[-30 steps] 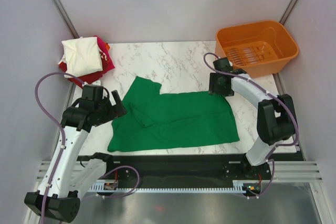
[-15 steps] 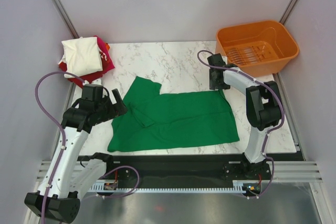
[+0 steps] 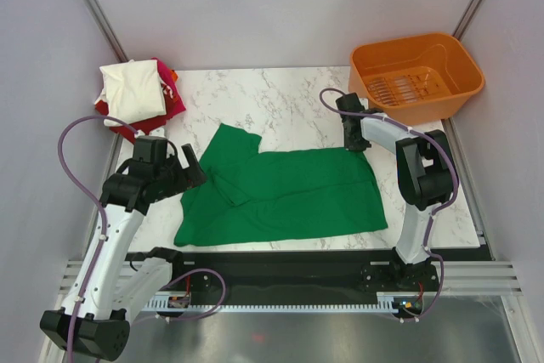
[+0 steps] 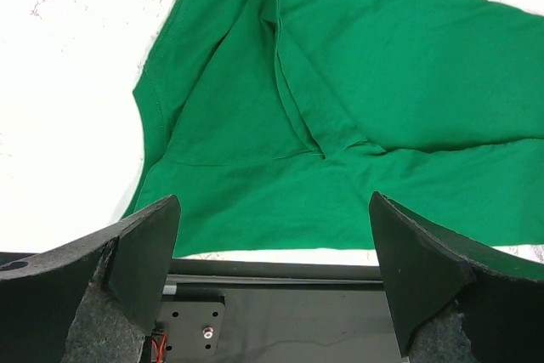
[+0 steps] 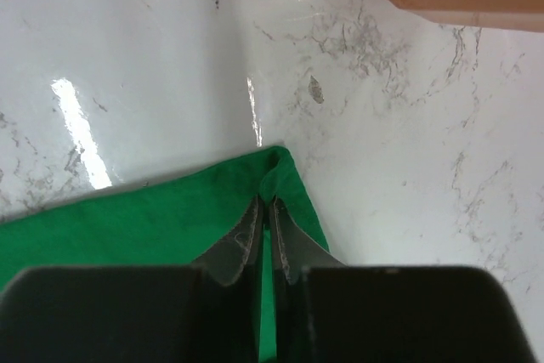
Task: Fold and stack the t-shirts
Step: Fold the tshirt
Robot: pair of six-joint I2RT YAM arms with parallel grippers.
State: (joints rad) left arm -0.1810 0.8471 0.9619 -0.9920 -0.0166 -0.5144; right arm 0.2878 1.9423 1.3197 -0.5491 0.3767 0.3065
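Looking down from the overhead camera, I have the green shirt [image 3: 289,193] spread mostly flat across the middle and lower part of the marble table [image 3: 280,95]. One sleeve points toward the upper left and the lower edge runs close to the table's near edge. My right claw [image 5: 263,203] sits at the shirt's upper right corner. In its wrist view the two fingers [image 5: 242,240] are squeezed almost together, with a small ridge of green cloth rising between their tips, so it appears to be pinching that corner. My left claw [image 4: 272,201] is spread wide above the left part of the shirt and holds nothing. In its view, creased cloth and a folded-over sleeve lie between the fingers and below them. From above, that claw is at the shirt's left edge. At the upper left of the overhead frame a folded cream shirt [image 3: 132,91] lies on top of a red shirt [image 3: 172,104] at the table's far corner, well apart from the green one. An orange basket [image 3: 463,74] stands at the upper right, just beyond the right arm.
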